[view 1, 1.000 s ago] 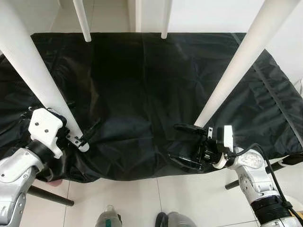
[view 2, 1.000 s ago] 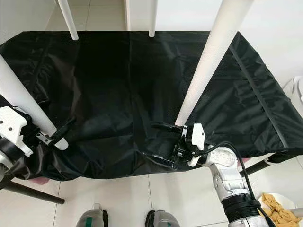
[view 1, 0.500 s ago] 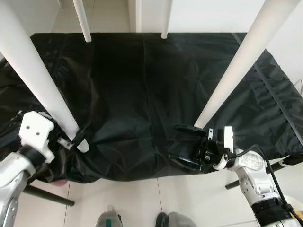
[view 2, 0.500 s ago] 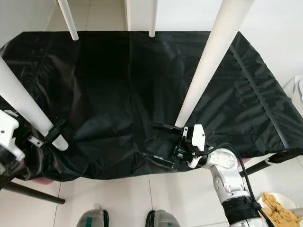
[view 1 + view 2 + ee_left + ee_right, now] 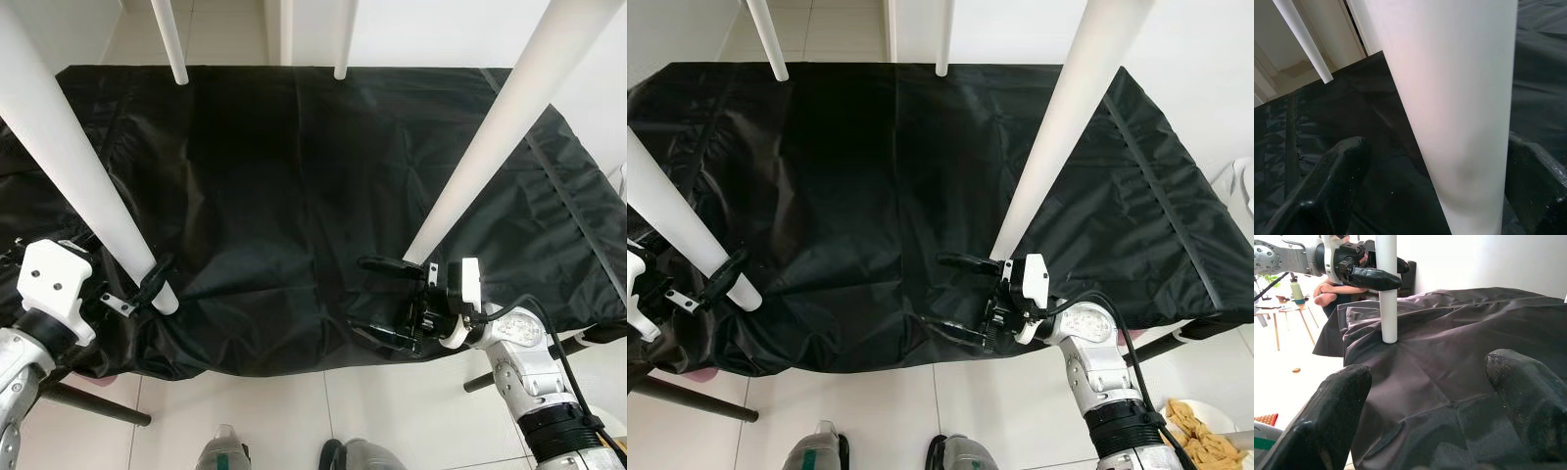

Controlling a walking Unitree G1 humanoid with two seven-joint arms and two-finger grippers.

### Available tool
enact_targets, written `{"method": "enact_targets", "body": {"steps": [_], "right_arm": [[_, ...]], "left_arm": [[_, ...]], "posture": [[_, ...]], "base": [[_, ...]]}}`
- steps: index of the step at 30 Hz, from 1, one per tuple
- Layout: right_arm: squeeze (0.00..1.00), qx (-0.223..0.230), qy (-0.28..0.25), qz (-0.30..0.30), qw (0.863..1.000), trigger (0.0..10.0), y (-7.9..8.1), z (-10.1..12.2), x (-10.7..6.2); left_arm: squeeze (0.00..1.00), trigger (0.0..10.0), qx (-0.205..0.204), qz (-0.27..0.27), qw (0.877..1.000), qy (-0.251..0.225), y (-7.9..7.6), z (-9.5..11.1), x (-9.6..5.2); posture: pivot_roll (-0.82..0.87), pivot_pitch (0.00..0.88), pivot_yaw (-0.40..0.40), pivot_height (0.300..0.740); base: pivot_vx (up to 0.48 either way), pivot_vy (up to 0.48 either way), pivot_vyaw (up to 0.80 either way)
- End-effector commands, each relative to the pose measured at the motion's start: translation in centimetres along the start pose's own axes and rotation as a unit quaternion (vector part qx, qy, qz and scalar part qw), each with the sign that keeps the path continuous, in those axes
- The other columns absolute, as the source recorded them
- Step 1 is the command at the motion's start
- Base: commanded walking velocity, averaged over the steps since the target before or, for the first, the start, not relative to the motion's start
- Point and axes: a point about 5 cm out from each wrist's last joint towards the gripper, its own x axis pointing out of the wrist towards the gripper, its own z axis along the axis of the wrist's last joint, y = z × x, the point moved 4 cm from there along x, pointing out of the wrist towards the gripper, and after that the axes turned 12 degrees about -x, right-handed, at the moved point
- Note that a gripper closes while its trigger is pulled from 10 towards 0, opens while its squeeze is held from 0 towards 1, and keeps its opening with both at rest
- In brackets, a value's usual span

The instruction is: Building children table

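Note:
Four white table legs stand upright on a surface covered by a black cloth (image 5: 294, 176): a thick near-left leg (image 5: 78, 166), a thick near-right leg (image 5: 490, 137), and two thin-looking far legs (image 5: 171, 44) (image 5: 341, 39). My left gripper (image 5: 147, 286) sits at the foot of the near-left leg (image 5: 1449, 98), open, one black finger (image 5: 1327, 191) on each side, with a gap on one side. My right gripper (image 5: 379, 302) is open and holds nothing, just in front of the near-right leg's foot. From the right wrist, the near-left leg (image 5: 1387, 298) stands across the cloth.
The cloth's front edge hangs over white floor tiles (image 5: 284, 411). Dark metal frame legs (image 5: 93, 403) stick out below it on both sides. A white basin with a crumpled yellow cloth lies on the floor at the right. A seated person (image 5: 1327, 289) is behind the left arm.
My left arm has drawn back to the left and towards me, its fingers still at the near-left leg's foot. The right gripper has stayed almost still.

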Motion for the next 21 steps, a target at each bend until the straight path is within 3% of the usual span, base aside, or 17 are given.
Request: {"method": "enact_targets", "body": {"steps": [1,8,21], "right_arm": [[0.00,0.004,0.006,0.004,1.000,10.0,0.01,-0.24,-0.22],[0.00,0.005,0.005,0.010,1.000,10.0,-0.07,-0.31,-0.06],[0.00,0.005,0.005,0.015,1.000,10.0,0.04,-0.46,-0.12]], "left_arm": [[0.00,10.0,0.000,0.023,1.000,0.002,0.29,-0.01,-0.31],[0.00,10.0,-0.004,0.022,1.000,-0.001,-0.10,0.10,-0.39],[0.00,10.0,-0.006,0.025,1.000,0.001,-0.16,0.07,-0.51]], "posture": [[0.20,0.128,-0.039,0.740],[0.21,0.127,-0.045,0.740],[0.21,0.130,-0.044,0.740]], "base": [[0.000,0.000,0.00],[0.000,0.000,0.00],[-0.295,0.000,0.00]]}}
